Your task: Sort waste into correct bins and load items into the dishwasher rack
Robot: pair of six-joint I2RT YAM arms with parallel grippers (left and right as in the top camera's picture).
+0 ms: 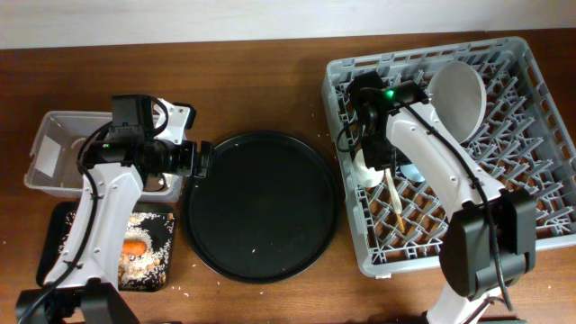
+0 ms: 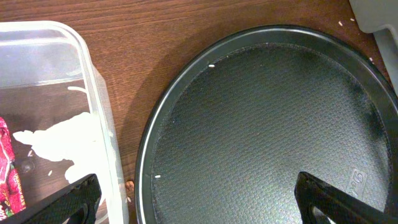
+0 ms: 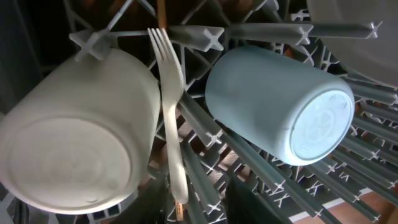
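The grey dishwasher rack (image 1: 531,193) holds a white bowl (image 1: 459,94) on its side, a cream cup (image 3: 74,143), a white fork (image 3: 171,112), a light blue cup (image 3: 280,102) and a chopstick (image 1: 396,209). My right gripper (image 3: 202,199) is open low over the rack, and the fork's handle end lies between its fingers, close to the left one. My left gripper (image 2: 199,205) is open and empty over the left rim of the round black tray (image 2: 261,124). The clear tub (image 2: 99,112) holds a red wrapper (image 2: 9,171) and white tissue (image 2: 62,140). The shallow black tray (image 1: 63,225) holds a carrot (image 1: 135,245) and rice. I see no plate.
The large round black tray (image 1: 261,207) lies between the bins and the rack, with a few rice grains on it. A small brown crumb (image 2: 130,184) lies on the wood between tub and round tray. The rack's upright pegs (image 3: 261,31) surround the cups.
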